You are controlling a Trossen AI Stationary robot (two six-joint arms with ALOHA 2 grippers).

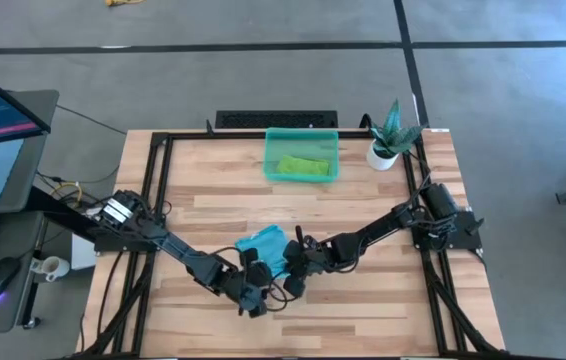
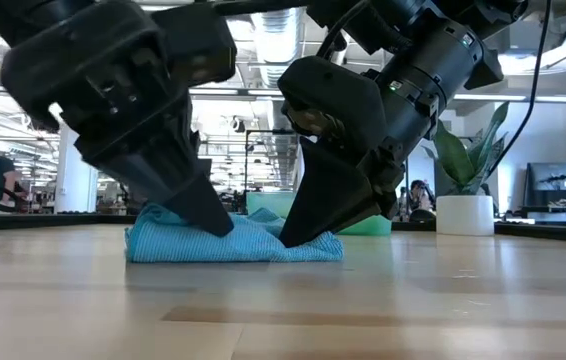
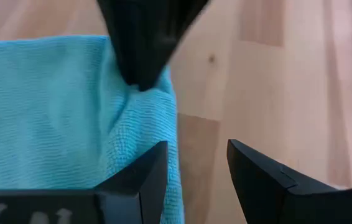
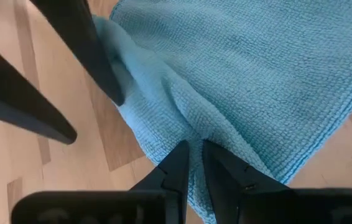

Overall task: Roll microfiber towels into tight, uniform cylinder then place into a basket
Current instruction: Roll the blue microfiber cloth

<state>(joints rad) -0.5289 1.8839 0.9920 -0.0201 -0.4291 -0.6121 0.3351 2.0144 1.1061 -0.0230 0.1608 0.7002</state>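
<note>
Left gripper (image 1: 254,296) sits low at the bottom centre of the high view, fingers parted, one finger (image 3: 140,186) on the edge of the turquoise towel (image 1: 267,246) and the other on bare wood; it grips nothing. Right gripper (image 1: 294,277) is just beside it, to its right in the same view. Its fingers (image 4: 176,168) are nearly together, pinching a raised fold at the towel's edge. In the low view both grippers are at the towel, which lies bunched and flat on the bench (image 1: 383,300), lower centre of the high view. The lime green towel (image 1: 303,166) lies rolled inside the teal basket (image 1: 271,155) at the upper centre of the bench, well apart from the grippers. A white pot with a plant (image 1: 387,140) stands just right of the basket.
</note>
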